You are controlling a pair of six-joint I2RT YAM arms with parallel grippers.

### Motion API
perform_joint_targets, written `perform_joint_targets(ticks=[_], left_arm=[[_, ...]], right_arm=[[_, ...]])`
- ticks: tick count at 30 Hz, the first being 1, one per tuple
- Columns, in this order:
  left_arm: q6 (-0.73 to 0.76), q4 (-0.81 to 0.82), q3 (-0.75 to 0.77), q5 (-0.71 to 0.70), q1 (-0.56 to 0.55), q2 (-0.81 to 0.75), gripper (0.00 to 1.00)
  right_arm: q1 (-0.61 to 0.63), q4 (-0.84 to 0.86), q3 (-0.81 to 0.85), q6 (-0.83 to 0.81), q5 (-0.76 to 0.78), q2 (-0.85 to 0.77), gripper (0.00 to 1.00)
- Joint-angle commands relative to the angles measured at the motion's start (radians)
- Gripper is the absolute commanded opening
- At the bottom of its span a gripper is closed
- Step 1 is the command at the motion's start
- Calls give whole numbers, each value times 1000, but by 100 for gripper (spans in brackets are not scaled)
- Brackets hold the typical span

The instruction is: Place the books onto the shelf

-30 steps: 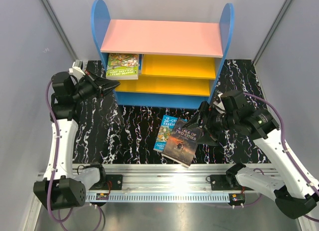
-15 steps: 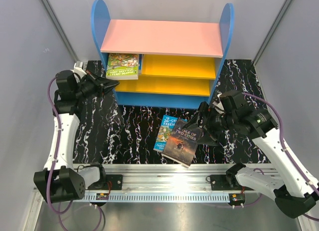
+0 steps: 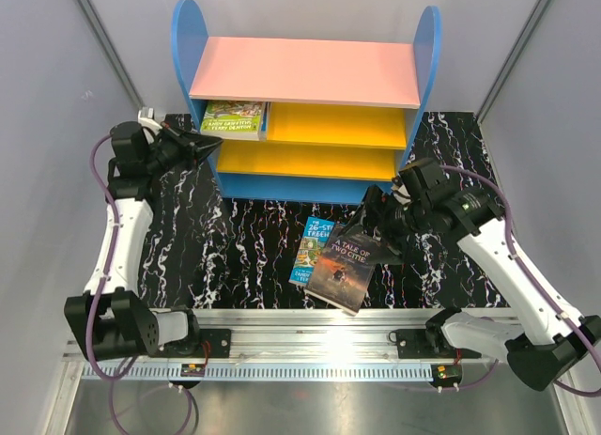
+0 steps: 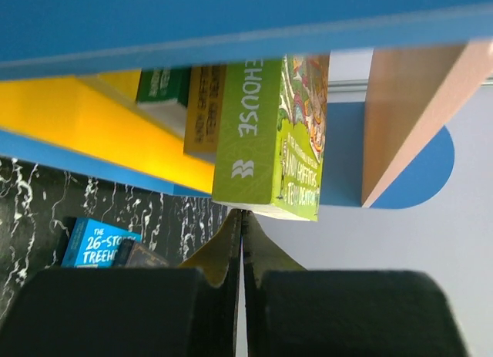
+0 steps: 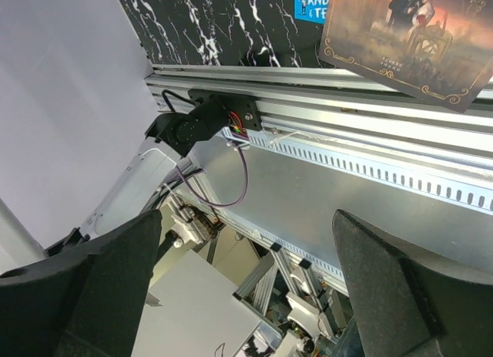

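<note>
I log one small bookcase with blue sides and a pink top (image 3: 305, 70). At the left end of its upper yellow board a yellow-green paperback (image 3: 233, 119) is stacked against a brown-spined paperback (image 4: 163, 85), which is mostly hidden. On the black marbled mat (image 3: 254, 228) a blue paperback (image 3: 310, 247) is half covered by a dark brown paperback (image 3: 346, 269). The left gripper (image 3: 216, 146) is pinched shut and empty beside the bookcase. The right gripper (image 5: 246, 218) is spread wide and empty.

Yellow-green book (image 3: 232, 118) pushed deeper, right claw (image 3: 376, 233) nearer brown book (image 3: 343, 268)
</note>
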Motion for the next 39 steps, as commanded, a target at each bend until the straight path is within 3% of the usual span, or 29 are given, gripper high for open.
perform_joint_targets(ticks=[1, 12, 22, 24, 26, 30, 34, 35, 38, 39], left_arm=[[-30, 93, 81, -23, -15, 39, 0], [-24, 75, 151, -69, -72, 105, 0], [139, -222, 156, -148, -69, -96, 0], [177, -255, 97, -148, -72, -171, 1], [208, -269, 31, -118, -84, -225, 11], [306, -301, -292, -49, -115, -370, 13], [326, -274, -450, -90, -278, -415, 15], [329, -249, -463, -104, -317, -406, 25], [337, -188, -477, -162, -481, -323, 41], [337, -174, -471, -194, -519, -299, 41]], right_arm=[[-18, 18, 54, -51, -21, 25, 100], [-92, -7, 94, -135, -60, 85, 100], [-144, -36, 58, -180, -46, 73, 100], [-150, -50, 43, -200, -27, 68, 100], [-151, -59, 3, -220, 20, 62, 100], [-153, -4, -202, -243, 63, 61, 100], [-155, 134, -380, -199, 29, 64, 100], [-155, 157, -433, -191, 34, 67, 100], [-155, 246, -523, -186, 62, 109, 100], [-155, 273, -543, -185, 59, 126, 100]])
